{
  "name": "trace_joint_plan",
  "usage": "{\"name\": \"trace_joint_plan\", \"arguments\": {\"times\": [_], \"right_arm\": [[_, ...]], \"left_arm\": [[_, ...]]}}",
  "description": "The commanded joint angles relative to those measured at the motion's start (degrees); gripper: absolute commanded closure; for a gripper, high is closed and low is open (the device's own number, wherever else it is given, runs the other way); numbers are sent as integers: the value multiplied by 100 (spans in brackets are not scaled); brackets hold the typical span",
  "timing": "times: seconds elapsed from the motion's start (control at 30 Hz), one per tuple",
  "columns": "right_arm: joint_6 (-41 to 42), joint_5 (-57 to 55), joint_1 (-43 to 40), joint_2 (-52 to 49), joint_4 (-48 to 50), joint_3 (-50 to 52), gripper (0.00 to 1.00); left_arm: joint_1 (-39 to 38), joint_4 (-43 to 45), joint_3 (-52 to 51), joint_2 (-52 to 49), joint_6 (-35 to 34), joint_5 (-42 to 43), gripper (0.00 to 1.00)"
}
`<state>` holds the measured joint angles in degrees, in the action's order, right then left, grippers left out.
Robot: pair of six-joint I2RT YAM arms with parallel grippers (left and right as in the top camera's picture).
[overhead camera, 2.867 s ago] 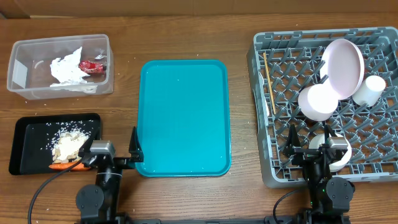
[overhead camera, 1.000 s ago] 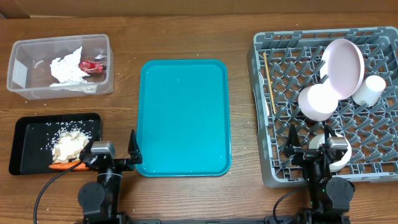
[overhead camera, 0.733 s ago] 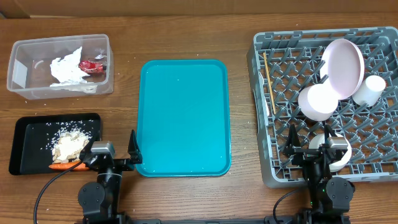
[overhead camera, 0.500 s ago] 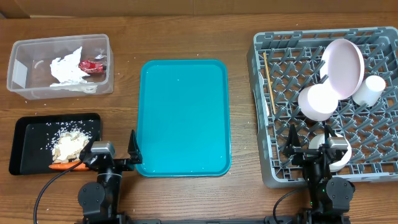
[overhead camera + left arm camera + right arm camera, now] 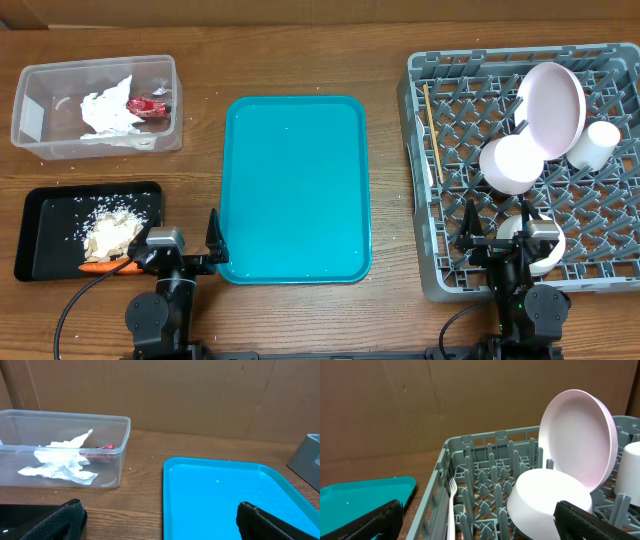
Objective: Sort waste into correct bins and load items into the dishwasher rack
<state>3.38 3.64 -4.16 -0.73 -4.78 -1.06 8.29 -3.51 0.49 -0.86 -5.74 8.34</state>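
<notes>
The clear tub (image 5: pixel 30 145) at the far left holds the crumpled napkin (image 5: pixel 108 108) and the red wrapper (image 5: pixel 148 104); both also show in the left wrist view, napkin (image 5: pixel 60 460) and wrapper (image 5: pixel 102 447). The black tray (image 5: pixel 45 215) holds food scraps (image 5: pixel 110 235) and the carrot (image 5: pixel 100 267). The grey rack (image 5: pixel 415 150) holds the plate (image 5: pixel 552 108), a bowl (image 5: pixel 510 163), a second bowl (image 5: pixel 548 252), the cup (image 5: pixel 598 143), the chopsticks (image 5: pixel 432 132) and the fork (image 5: pixel 451 510). My left gripper (image 5: pixel 180 247) is open and empty at the table's front, between black tray and teal tray. My right gripper (image 5: pixel 500 235) is open and empty over the rack's front edge.
A large teal serving tray (image 5: pixel 295 190) lies in the middle of the table and shows nothing on it; it also shows in the left wrist view (image 5: pixel 225 495). A brown cardboard wall stands behind the table. Small crumbs lie on the wood near the rack.
</notes>
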Motion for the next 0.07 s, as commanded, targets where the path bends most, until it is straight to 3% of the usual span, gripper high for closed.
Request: {"name": "trace_joint_plan", "arguments": {"times": [0.0, 0.03], "right_arm": [[-22, 9, -37, 57, 22, 61, 0], [-22, 9, -37, 57, 22, 61, 0]], "left_arm": [[26, -13, -22, 66, 105, 7, 0], [26, -13, -22, 66, 105, 7, 0]]}}
